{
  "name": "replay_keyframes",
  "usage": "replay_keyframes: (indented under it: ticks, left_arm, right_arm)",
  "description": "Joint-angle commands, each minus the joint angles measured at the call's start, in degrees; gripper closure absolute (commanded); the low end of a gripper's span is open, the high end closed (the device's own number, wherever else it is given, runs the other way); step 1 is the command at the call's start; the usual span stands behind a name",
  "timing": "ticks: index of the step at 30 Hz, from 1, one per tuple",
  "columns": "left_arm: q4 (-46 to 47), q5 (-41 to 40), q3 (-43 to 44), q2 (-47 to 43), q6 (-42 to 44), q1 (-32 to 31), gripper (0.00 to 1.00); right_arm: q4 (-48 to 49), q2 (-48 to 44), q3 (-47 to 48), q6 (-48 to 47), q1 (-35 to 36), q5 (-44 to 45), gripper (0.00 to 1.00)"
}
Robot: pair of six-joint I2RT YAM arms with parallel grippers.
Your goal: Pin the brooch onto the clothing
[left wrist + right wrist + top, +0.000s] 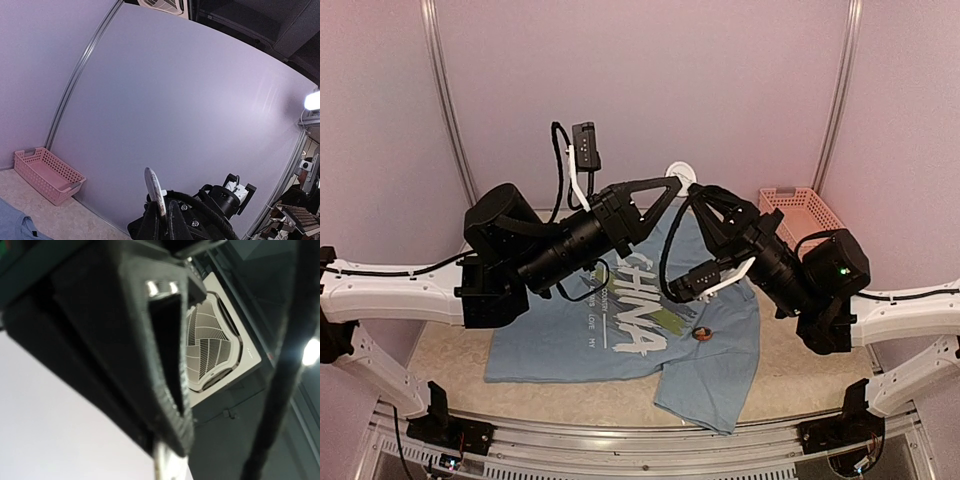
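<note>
Both arms are raised over the shirt (pixel 570 345), which lies flat on the table (pixel 445 350) with its lettering facing up. My left tool (pixel 670 183) is narrowed onto the brooch (pixel 680 170), a pale round disc as far as I can tell. The left wrist view shows it edge-on between the fingers (pixel 174 222). The right tool (pixel 694 190) is right beside the disc and shut, but I cannot tell whether it grips. A small brown round thing (pixel 702 333) lies on the shirt just right of the lettering; I can't make out what it is.

I judge the pin has to be opened up here in the air. I'd hold firm with the left on the rim and work the right slowly. Then I'd lower onto a flat patch of cloth, so the disc can't twist out or the needle snag.
</note>
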Motion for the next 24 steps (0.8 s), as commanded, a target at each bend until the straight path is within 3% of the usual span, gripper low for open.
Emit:
replay_keyframes:
  ticks: [1,4,8,12,15,18,21,24]
  left_arm:
    - [0.29,2.78,1.18,0.91,0.7,0.76,1.0]
    - [0.04,2.78,0.82,0.5,1.63,0.85,1.0]
    - [-3.65,0.02,-0.13,-1.35,5.95,0.94,1.0]
    - [-9.72,-7.92,-1.41,-5.25,14.2,0.87,1.0]
    - [-15.05,-9.75,-1.05,-7.53,21.2,0.61,1.0]
    - [-21.54,-7.44,0.3,-9.03,28.92,-0.19,1.0]
    - [-29.0,-6.36,2.99,-9.57,33.93,-1.23,1.0]
    - [-34.02,-3.07,4.56,-10.21,38.11,-2.44,1.0]
  right_arm:
    - [1.53,-0.05,-0.05,1.79,1.0,-0.33,1.0]
    - [0.64,-0.67,-0.05,5.11,1.01,-0.6,1.0]
    - [-4.28,-4.5,1.03,17.74,0.99,0.35,0.53]
    - [-24.29,-10.8,7.38,38.63,-0.08,1.07,0.27]
    - [-42.42,-14.0,14.21,58.53,-3.62,-6.33,0.21]
    - [-63.09,-13.04,24.47,74.65,-10.57,-22.4,0.1]
    - [-83.94,-6.18,39.88,86.25,-17.12,-28.93,0.15]
    - [-95.04,-1.26,46.02,88.57,-19.33,-41.76,0.21]
